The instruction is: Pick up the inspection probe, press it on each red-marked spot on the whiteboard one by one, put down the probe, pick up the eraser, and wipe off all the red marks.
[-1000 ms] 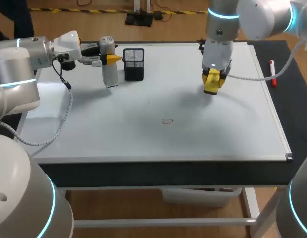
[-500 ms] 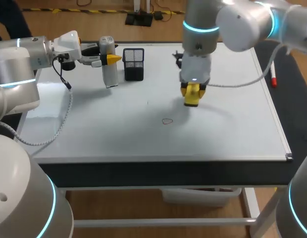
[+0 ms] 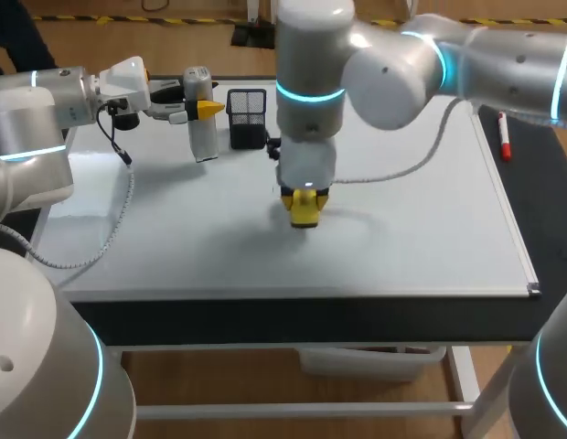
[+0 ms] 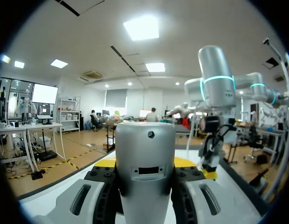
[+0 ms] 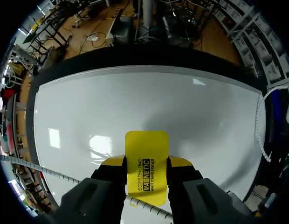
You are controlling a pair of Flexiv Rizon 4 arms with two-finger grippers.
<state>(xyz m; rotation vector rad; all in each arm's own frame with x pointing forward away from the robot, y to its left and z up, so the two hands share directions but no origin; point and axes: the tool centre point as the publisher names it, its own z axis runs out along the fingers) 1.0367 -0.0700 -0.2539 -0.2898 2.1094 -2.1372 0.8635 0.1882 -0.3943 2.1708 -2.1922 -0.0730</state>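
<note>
1. The eraser (image 3: 304, 216) is a flat yellow block with round corners, low in the middle of the view from above. Its flat side faces the whiteboard (image 3: 421, 229), and I think that is so it can rub a wide patch at once
2. The right gripper (image 3: 304, 203) points straight down and pinches the eraser from two sides. In its own wrist view the fingers (image 5: 114, 163) hug the eraser's long edges, which should stop it from slipping while it wipes
3. The board is white, smooth and shiny, with a thin metal rim. I see no red mark on it, and I cannot tell if one hides under the eraser
4. The probe (image 3: 203, 139) is a smooth grey tube standing upright in the upper left. The left gripper (image 3: 199, 109) has its fingers pressed on both sides of it. It has not been put down, and I guess it is kept there out of the wiping arm's way
5. A black mesh cup (image 3: 247, 117) stands just beside the probe. A red pen (image 3: 503, 135) lies far right on the dark table, off the board
</note>
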